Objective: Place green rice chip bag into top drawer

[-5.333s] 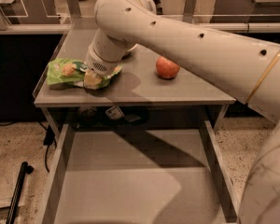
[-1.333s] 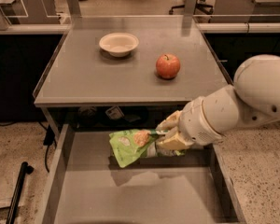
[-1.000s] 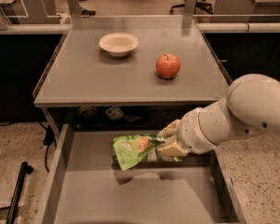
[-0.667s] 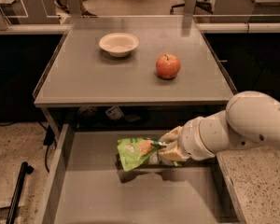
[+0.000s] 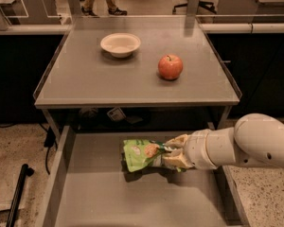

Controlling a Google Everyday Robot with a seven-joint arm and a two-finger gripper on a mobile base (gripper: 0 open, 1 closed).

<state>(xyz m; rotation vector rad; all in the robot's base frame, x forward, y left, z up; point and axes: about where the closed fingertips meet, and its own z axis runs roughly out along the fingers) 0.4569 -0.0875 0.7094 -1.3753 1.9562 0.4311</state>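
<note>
Gripping crinkly green rice chip bag (image 5: 143, 154), gripper (image 5: 173, 152), flat grey top drawer (image 5: 85, 197)

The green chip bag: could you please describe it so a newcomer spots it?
Below the grey table is an open drawer. Over its middle, the gripper holds the green chip bag, the only bright green thing there.

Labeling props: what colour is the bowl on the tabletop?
Cream-white bowl, camera view. Gripper is over the top drawer, shut on the green rice chip bag.
</note>
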